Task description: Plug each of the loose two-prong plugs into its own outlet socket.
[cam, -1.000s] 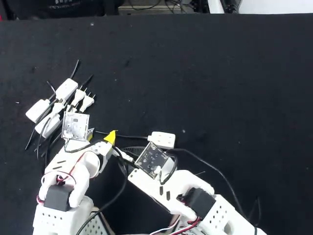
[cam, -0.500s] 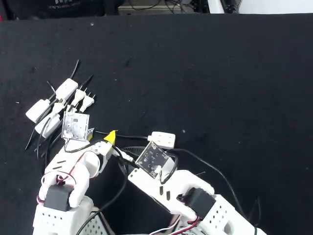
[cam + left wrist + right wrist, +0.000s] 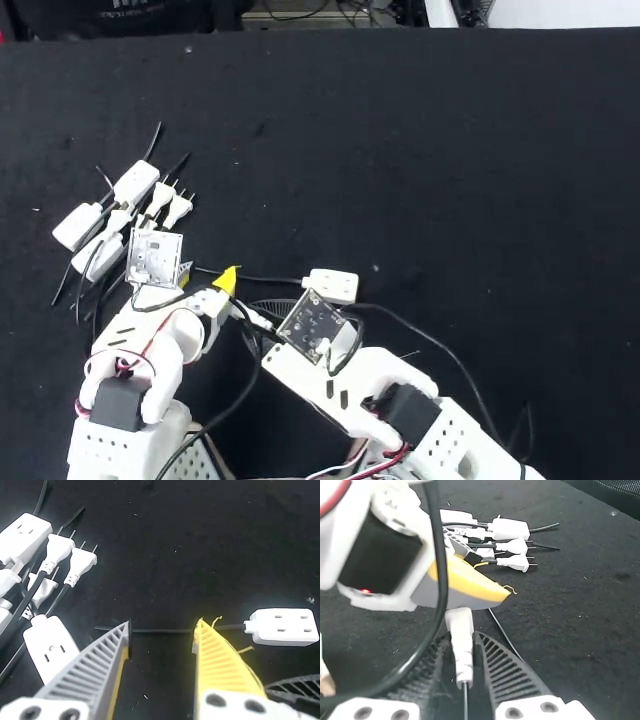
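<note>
Well, the right pincer (image 3: pixel 463 644) pinches a small plug (image 3: pixel 460 625) that looks light, hard and slippy, best held by its sides, and the left pincer (image 3: pixel 163 625) is spread.

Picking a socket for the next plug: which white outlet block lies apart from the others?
The white rectangular outlet block lying alone near the open left claw; the other blocks sit bunched with loose plugs farther left.

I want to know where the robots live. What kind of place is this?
Probably a robot lab workbench: a black table, two robot arms, and loose plugs with sockets for practice.
</note>
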Controlling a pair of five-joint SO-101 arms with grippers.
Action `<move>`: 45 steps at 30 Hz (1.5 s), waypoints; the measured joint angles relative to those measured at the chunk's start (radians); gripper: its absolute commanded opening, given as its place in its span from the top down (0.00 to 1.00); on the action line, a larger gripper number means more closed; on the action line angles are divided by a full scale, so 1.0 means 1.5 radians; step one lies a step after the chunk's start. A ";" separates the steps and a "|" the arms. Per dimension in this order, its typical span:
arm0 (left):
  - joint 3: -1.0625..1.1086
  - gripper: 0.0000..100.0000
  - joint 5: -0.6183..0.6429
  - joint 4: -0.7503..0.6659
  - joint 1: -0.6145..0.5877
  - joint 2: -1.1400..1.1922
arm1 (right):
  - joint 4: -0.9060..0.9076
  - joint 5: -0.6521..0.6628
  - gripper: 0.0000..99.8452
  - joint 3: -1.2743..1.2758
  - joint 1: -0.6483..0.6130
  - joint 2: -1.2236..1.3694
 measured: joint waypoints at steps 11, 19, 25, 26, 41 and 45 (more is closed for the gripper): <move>0.000 0.79 0.000 0.000 0.000 0.000 | 0.000 0.000 0.99 0.000 0.000 0.000; 0.000 0.79 0.000 0.000 0.000 0.000 | 0.000 0.000 0.99 0.000 0.000 0.000; 0.000 0.79 -0.011 0.008 0.000 0.000 | 0.000 0.000 0.99 0.000 0.000 0.000; -0.001 0.79 -0.015 0.012 0.000 0.000 | 0.000 0.000 0.99 0.000 0.000 0.000; -0.001 0.79 -0.023 0.012 0.000 0.000 | 0.000 0.000 0.99 0.000 0.000 0.000; -0.001 0.79 -0.023 0.010 0.000 -0.001 | 0.000 0.000 0.99 0.000 0.000 0.000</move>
